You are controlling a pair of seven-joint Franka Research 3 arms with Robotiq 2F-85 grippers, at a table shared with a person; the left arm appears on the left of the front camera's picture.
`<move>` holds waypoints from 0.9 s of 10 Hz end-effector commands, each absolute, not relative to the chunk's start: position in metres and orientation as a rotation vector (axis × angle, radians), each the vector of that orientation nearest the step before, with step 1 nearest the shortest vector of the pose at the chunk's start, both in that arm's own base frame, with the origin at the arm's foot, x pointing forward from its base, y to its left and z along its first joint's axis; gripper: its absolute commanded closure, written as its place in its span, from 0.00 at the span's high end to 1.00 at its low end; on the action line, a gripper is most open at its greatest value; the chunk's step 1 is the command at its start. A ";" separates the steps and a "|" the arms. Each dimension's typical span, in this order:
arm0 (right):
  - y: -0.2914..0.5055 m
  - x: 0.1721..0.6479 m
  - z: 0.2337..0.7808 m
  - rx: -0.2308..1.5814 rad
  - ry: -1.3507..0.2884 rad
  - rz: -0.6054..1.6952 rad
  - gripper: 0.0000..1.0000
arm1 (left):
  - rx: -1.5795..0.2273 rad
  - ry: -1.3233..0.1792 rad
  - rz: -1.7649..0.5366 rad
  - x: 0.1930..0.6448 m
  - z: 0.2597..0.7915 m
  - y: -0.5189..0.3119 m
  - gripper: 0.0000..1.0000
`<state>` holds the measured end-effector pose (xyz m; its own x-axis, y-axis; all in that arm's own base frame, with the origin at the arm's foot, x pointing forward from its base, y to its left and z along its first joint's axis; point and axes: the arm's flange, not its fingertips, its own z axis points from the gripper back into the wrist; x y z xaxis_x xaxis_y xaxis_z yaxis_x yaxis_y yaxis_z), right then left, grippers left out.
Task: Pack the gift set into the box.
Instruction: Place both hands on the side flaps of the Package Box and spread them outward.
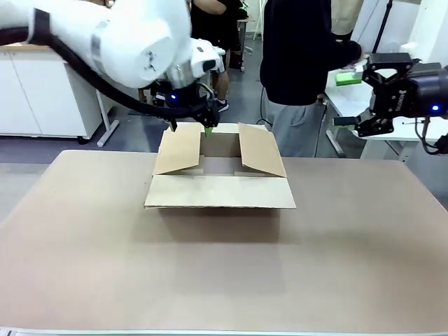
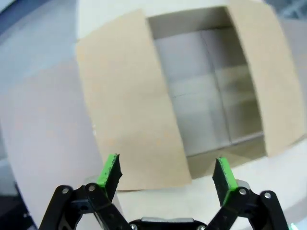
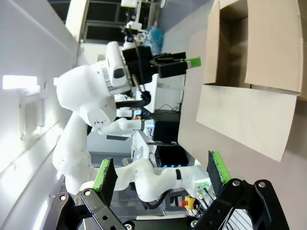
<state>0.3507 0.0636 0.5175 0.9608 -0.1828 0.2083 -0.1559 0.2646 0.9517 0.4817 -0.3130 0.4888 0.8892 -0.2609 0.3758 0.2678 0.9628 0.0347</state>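
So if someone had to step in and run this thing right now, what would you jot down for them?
Left gripper: jaws open, holding nothing, above the far edge of the box.
Right gripper: jaws open, holding nothing, raised off to the right side, well away from the box.
Box: in the middle of the table, front and back flaps folded outward, side flaps leaning in over the opening. The left wrist view shows only bare cardboard inside.
Person: standing behind the table; the hands are not clearly seen.
Done: box is open and ready.
Left: no gift set shows in any view, so all the packing is still to do.
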 end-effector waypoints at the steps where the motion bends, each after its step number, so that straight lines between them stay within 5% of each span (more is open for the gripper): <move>1: 0.066 0.354 0.518 1.334 -0.327 -0.002 1.00 | 0.079 -0.336 -0.224 0.488 0.486 -0.353 1.00; 9: 0.066 0.354 0.518 1.334 -0.327 -0.002 1.00 | 0.232 -0.289 -0.114 0.537 0.429 -0.363 1.00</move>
<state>0.3507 0.0633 0.5175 0.9608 -0.1832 0.2081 -0.1557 0.2645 0.9517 0.5307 -0.3544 0.4292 0.9505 -0.1779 0.2547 0.1248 0.9694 0.2116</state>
